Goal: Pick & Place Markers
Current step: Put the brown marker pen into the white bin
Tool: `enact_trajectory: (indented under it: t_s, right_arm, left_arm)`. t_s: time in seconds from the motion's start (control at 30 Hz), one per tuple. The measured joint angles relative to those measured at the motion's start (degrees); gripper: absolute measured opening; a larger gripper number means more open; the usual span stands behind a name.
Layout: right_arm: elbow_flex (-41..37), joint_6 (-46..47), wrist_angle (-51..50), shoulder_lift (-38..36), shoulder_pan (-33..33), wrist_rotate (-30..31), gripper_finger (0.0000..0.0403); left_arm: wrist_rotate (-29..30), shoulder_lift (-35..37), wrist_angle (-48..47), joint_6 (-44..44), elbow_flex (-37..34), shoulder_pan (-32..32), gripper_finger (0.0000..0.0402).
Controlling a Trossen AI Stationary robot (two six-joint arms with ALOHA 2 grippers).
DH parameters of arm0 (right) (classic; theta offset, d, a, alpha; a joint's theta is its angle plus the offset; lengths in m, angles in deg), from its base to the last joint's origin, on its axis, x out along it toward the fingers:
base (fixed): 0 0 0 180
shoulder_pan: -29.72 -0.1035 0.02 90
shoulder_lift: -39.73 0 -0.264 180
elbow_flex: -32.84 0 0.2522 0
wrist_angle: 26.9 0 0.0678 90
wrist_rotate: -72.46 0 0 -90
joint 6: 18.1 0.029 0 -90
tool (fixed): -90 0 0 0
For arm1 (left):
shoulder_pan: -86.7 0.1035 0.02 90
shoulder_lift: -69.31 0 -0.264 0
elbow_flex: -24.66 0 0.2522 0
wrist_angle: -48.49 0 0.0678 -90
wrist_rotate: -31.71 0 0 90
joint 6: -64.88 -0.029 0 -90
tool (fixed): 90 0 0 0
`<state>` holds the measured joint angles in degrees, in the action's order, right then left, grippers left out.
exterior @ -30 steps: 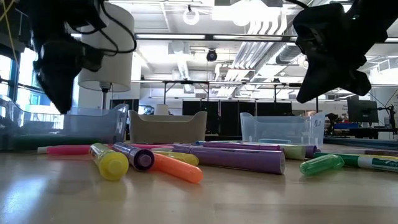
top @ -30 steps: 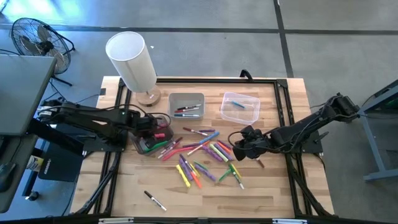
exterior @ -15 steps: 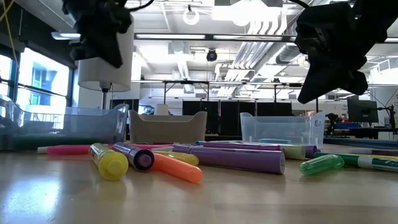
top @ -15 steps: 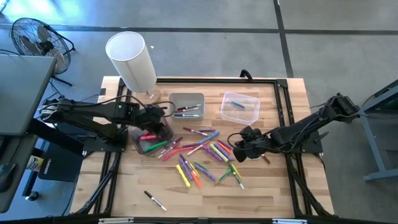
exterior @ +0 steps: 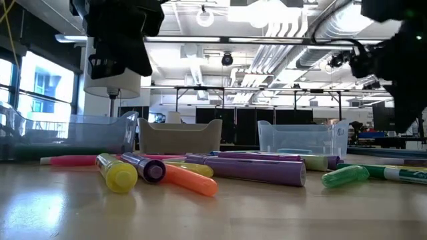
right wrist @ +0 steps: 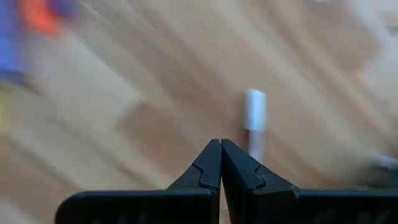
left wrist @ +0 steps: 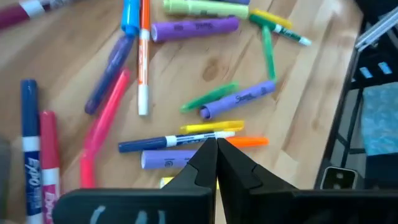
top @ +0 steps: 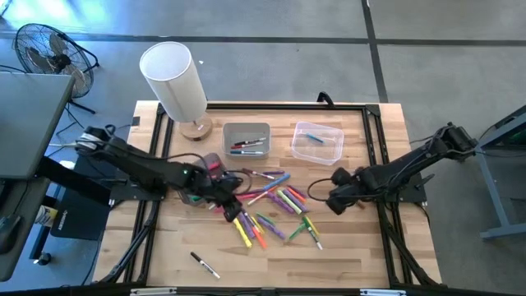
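The left arm stretches from the left edge toward the middle of the surface, its left claw (top: 231,203) well above the table, fingers pressed together with nothing between them. The right arm reaches in from the right edge, its right claw (top: 335,200) also closed and empty, held right of centre.

In the right wrist view the wooden tabletop (right wrist: 155,124) was smeared by blur, so a small white-tipped object (right wrist: 254,112) and the orange and purple shapes (right wrist: 37,18) at the frame's corner could not be identified. In the left wrist view a red marker (left wrist: 48,155) and a yellow one (left wrist: 165,182) ran out of sight behind the gripper body. In the high view, the markers inside the grey plastic bin (top: 246,141) were too small to tell apart.
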<state>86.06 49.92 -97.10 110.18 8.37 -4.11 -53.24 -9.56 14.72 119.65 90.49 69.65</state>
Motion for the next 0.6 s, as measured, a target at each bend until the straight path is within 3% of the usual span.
enact_trajectory:
  t_s: [0.2, 0.6]
  right_arm:
    - [0.0, -6.8, -4.8, 0.1, 3.4, 1.2, 0.0016]
    - [-8.2, -10.6, -1.2, 0.1, 12.4, -1.1, 0.0123]
  left_arm:
    - [-1.1, -0.9, 0.6, 1.5, 0.0, 0.2, 0.0001]
    - [-1.5, -0.9, 1.4, 2.9, 0.0, 0.1, 0.0001]
